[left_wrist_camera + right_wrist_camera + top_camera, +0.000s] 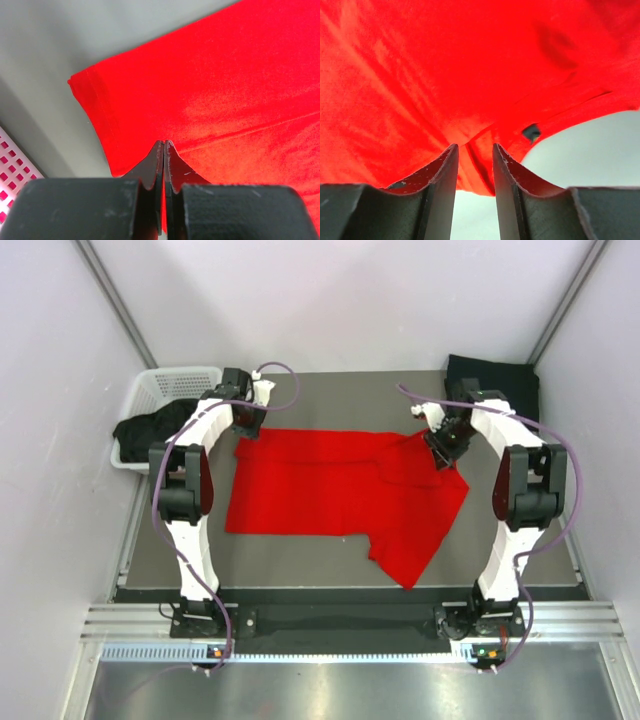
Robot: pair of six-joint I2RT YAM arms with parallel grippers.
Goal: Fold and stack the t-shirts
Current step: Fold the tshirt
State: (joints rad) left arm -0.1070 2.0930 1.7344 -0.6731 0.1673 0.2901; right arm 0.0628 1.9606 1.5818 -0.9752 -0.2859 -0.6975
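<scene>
Spreading the shirt (320, 490) flat.
I am hovering over its far hem with left gripper (164, 145) shut; right gripper (475, 149) is gaping above a fold, needing a straight lift.

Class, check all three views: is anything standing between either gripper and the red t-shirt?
Nothing visible does. The left gripper, jaws shut, sits directly over the red t-shirt near a corner; the right gripper has parted jaws with red cloth lying below them.
</scene>
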